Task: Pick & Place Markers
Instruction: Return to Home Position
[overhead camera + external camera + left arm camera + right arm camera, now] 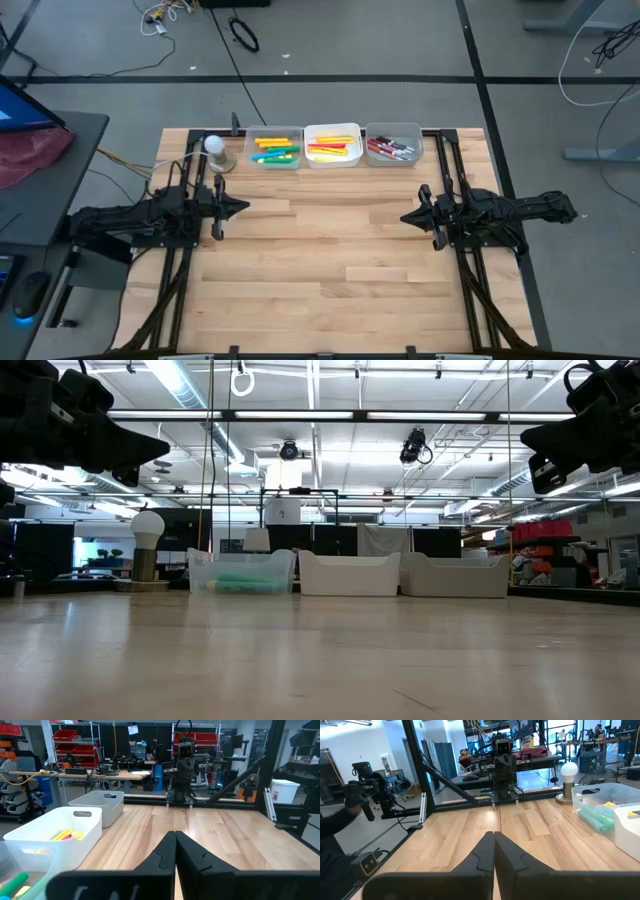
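The markers lie sorted in three bins along the table's far edge: green, yellow and blue ones in the left clear bin (275, 150), yellow, orange and pink-red ones in the middle white bin (332, 148), dark maroon and red ones in the right bin (393, 147). My left gripper (243, 207) hovers above the table's left part, shut and empty, its fingers (175, 851) together. My right gripper (405, 216) hovers above the right part, also shut and empty (494, 850). The two grippers point at each other, well in front of the bins.
A white bulb-shaped lamp on a round base (215, 152) stands left of the bins at the table's far left corner. Bare wooden tabletop (320, 250) spreads between and in front of the grippers. A person sits in the room behind (465, 756).
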